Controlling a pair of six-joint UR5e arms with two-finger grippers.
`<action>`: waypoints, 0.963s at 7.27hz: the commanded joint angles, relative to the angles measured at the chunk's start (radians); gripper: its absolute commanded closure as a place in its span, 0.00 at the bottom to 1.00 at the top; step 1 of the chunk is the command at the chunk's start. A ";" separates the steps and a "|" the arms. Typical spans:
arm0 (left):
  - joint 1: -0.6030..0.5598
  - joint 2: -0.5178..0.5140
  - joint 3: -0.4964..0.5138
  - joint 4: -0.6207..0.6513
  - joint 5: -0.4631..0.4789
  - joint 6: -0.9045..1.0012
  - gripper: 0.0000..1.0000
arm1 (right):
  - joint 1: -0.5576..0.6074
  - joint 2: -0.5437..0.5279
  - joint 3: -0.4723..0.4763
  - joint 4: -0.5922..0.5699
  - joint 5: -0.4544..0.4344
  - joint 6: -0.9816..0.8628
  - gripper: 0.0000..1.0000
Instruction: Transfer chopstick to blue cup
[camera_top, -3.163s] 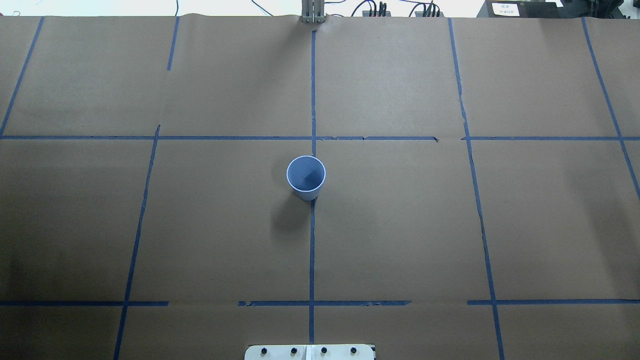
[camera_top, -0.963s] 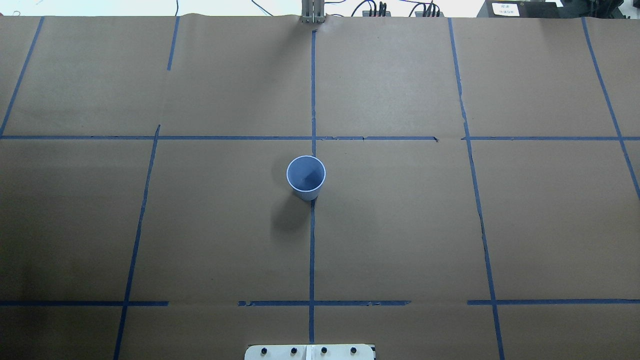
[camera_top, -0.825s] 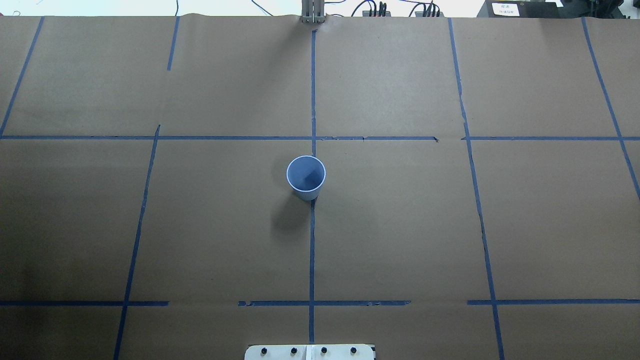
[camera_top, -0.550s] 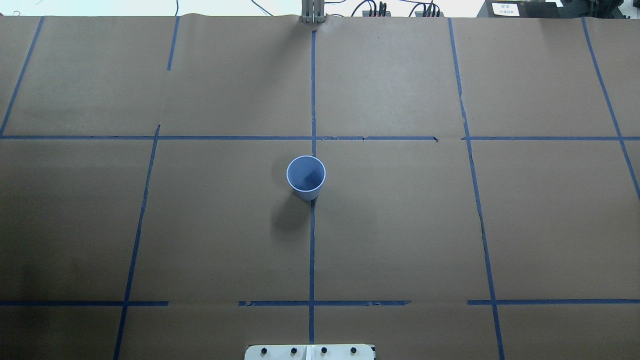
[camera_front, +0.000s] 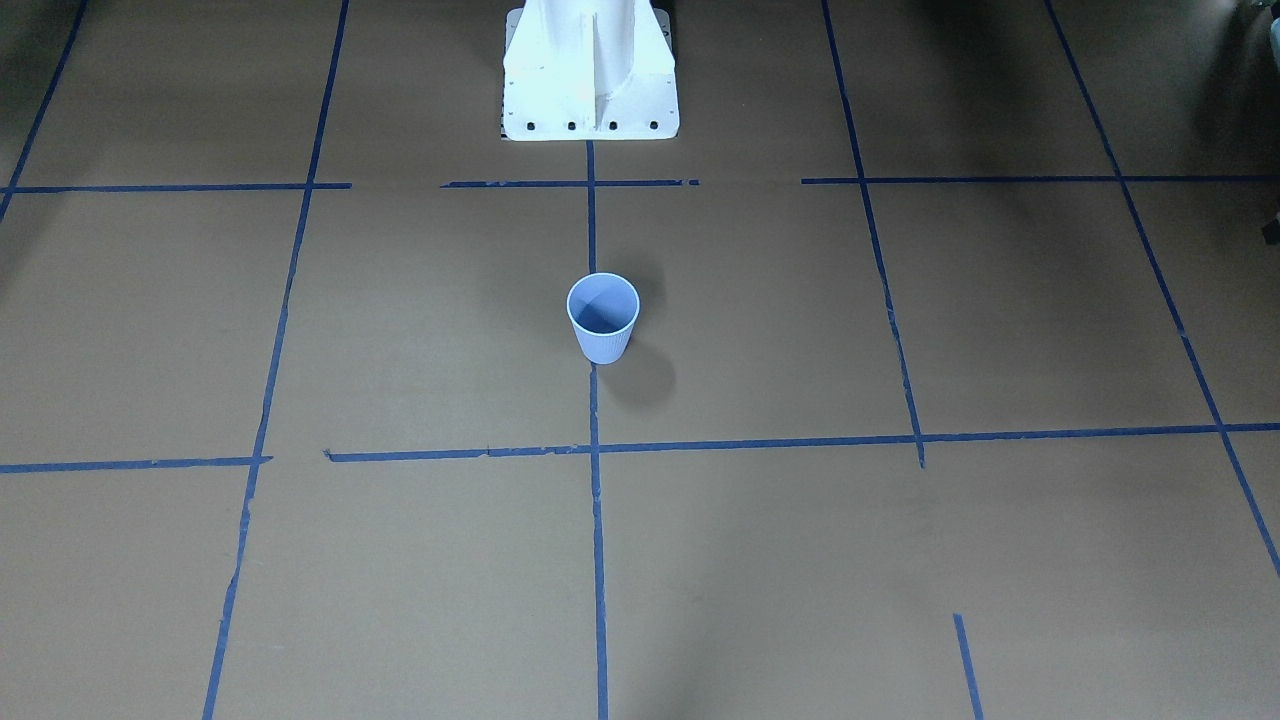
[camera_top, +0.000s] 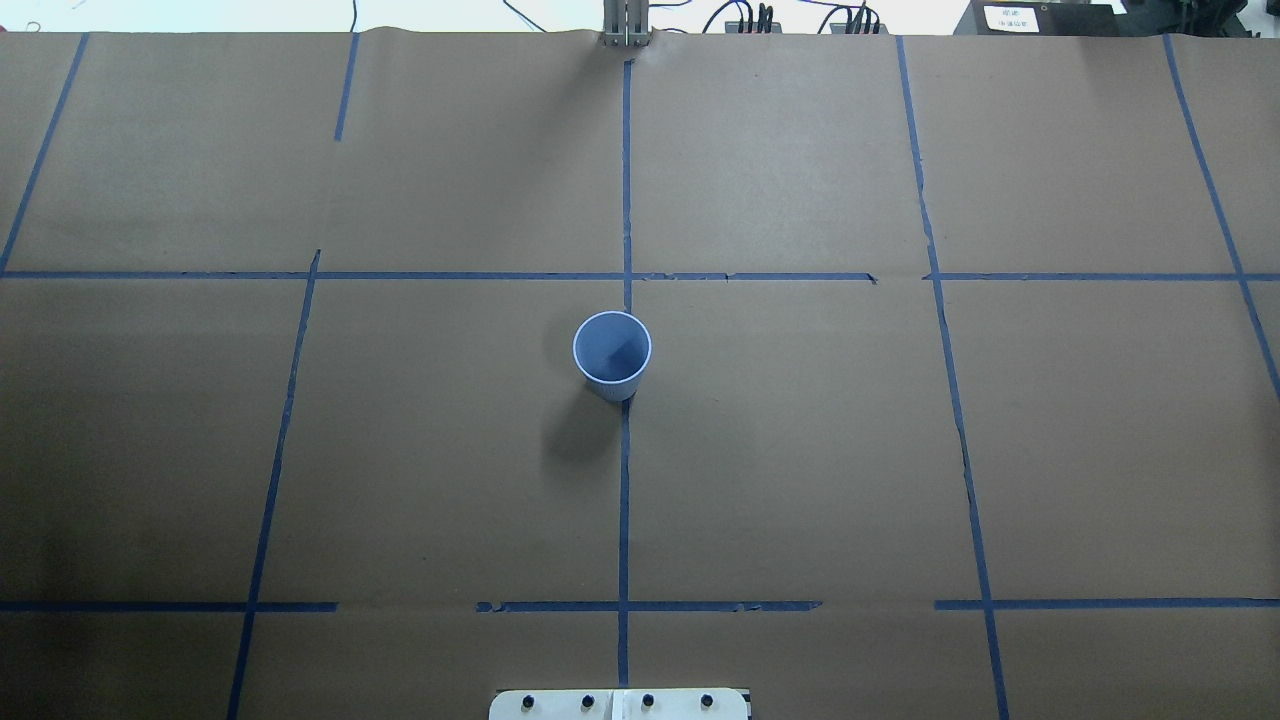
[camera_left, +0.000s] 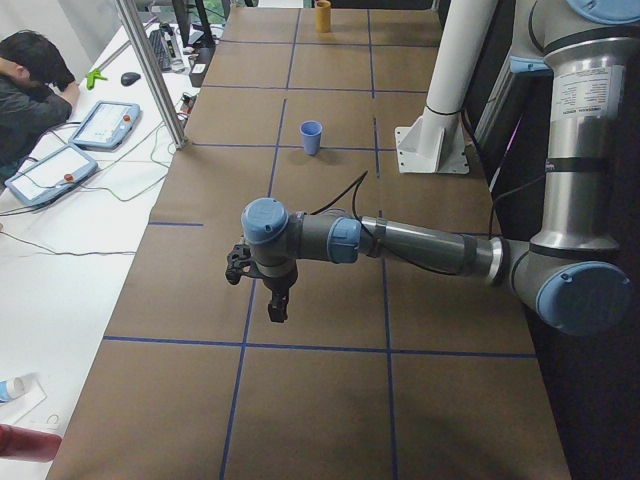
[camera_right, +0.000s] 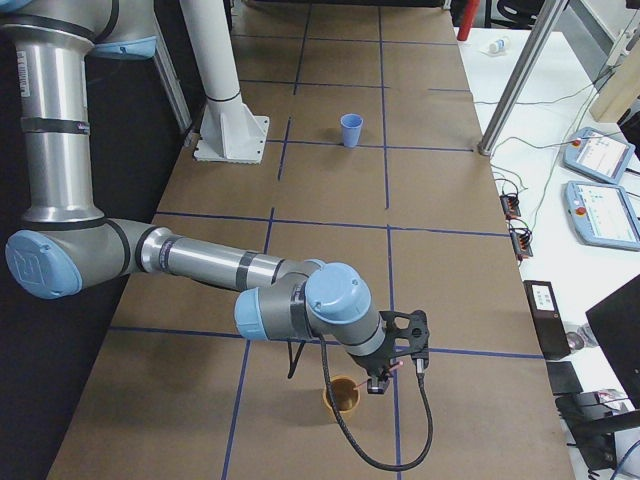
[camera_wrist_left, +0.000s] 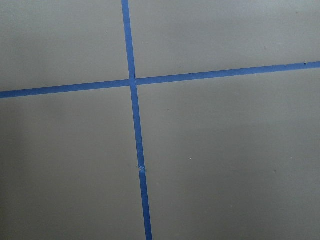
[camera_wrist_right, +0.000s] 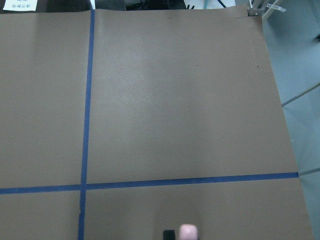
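You see the blue cup (camera_top: 612, 352) upright on the desk (camera_top: 800, 450), near the robot base (camera_front: 590, 70). The chopstick (camera_wrist_right: 188, 232) is well apart from the blue cup, at the right tool (camera_right: 386, 380), above a brown cup (camera_right: 343, 397). The right tool is pressed nearly together on the chopstick, but I cannot tell if the left tool (camera_left: 277, 312) is spread or pressed together.

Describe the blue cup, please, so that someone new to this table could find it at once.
On the brown paper-covered table, find the white robot base midway along one long edge. A blue tape line runs straight out from it, and the blue cup stands upright on that line. It is light blue with ribbed sides; the other cup is orange, at the table's end.
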 joint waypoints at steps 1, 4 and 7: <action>0.001 -0.001 0.000 0.000 0.000 0.000 0.00 | 0.047 0.009 0.170 -0.321 0.002 -0.176 1.00; 0.001 -0.001 0.000 0.000 0.000 0.002 0.00 | -0.073 0.057 0.275 -0.468 0.021 -0.187 1.00; 0.003 -0.001 -0.009 0.000 0.002 0.008 0.00 | -0.389 0.159 0.307 -0.465 0.072 0.198 1.00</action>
